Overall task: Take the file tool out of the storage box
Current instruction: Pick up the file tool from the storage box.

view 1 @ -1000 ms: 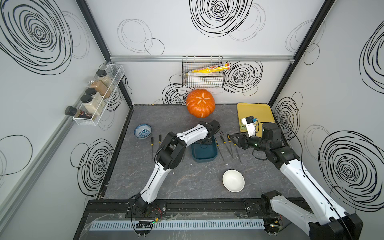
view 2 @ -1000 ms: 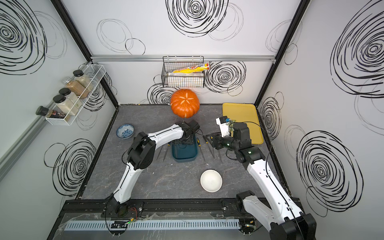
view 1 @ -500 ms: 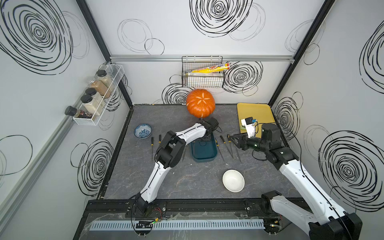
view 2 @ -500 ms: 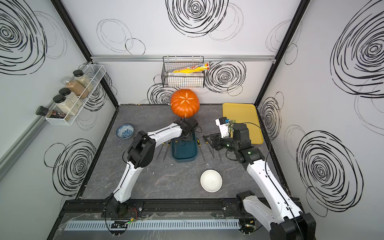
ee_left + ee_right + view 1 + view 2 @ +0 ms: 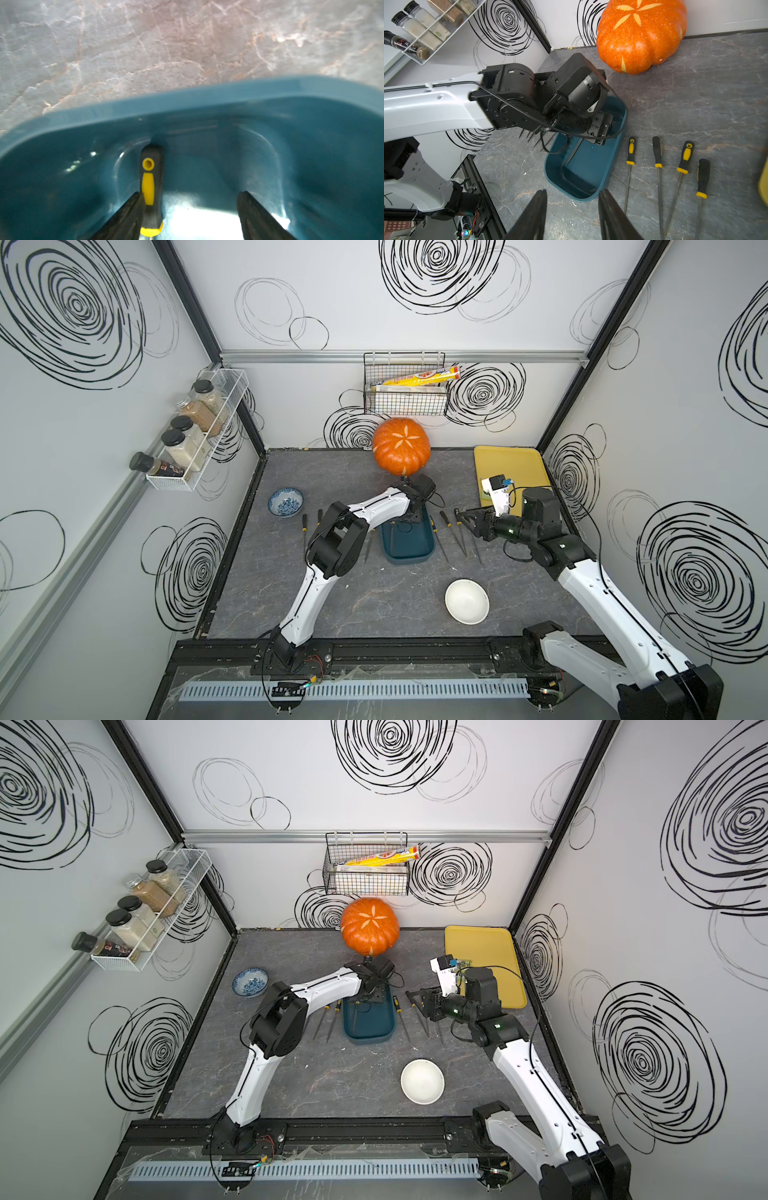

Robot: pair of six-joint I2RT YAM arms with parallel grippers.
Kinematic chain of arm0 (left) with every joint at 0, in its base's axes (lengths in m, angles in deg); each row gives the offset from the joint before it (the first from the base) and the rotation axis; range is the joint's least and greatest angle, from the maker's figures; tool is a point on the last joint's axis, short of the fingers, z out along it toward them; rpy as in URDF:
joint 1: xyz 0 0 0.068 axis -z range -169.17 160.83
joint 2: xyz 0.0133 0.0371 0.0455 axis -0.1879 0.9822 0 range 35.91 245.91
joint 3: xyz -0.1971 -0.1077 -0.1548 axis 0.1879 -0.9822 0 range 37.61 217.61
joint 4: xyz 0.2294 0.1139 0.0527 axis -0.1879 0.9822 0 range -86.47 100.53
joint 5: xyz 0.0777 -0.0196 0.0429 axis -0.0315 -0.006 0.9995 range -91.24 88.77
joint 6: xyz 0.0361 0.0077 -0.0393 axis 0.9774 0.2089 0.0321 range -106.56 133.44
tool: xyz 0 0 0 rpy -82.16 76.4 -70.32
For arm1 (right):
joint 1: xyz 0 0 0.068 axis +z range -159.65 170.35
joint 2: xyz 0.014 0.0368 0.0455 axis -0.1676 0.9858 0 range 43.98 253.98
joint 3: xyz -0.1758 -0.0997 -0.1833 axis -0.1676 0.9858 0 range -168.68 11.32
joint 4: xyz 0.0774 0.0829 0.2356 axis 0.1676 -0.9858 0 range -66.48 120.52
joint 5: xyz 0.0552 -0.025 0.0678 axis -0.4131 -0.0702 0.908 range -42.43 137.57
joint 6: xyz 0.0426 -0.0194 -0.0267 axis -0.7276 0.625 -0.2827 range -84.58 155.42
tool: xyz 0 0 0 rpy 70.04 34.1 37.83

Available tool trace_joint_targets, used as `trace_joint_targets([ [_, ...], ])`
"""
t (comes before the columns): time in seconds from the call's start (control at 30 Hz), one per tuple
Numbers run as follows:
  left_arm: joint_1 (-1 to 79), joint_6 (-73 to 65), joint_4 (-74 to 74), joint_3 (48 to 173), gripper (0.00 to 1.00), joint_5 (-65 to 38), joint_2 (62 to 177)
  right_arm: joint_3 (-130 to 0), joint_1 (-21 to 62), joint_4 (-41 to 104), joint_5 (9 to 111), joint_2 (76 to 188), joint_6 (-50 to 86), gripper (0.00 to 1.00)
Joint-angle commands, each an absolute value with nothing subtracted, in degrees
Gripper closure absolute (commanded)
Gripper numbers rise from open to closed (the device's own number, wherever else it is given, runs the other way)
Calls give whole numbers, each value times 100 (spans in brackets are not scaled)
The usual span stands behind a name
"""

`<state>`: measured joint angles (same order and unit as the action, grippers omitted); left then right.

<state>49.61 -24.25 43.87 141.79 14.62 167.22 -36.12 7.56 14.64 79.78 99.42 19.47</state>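
The storage box is a dark teal bin in the middle of the table, seen in both top views. My left gripper reaches down into its far end. The file tool, with a black and yellow handle, lies on the box floor between the jaws. One finger touches the handle; the other finger stands well apart, so the gripper is open. The file's dark blade points along the box. My right gripper hovers open and empty over the table beside the box.
Several files lie on the table right of the box and others left of it. An orange pumpkin stands behind the box. There are also a yellow tray, a white bowl and a blue patterned bowl.
My left gripper has shifted slightly toward the pumpkin end of the box and its jaws have narrowed around the file handle. The right arm has not moved.
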Motion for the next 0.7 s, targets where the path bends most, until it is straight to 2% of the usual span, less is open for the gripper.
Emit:
trace_joint_targets([
  [0.0,5037,-2374,4361,14032,21,1230,16523,-3562,761,1616,8069,9986,1916,55],
  [0.27,4990,-2401,4706,14266,19,1878,16632,-3520,765,1635,8058,10056,1907,55],
  [0.57,4601,-2063,3932,13880,21,448,16752,-3509,759,1650,8049,10051,1907,54],
  [0.67,4602,-2056,4092,13988,24,554,16915,-3509,759,1646,8062,10069,1907,54],
])
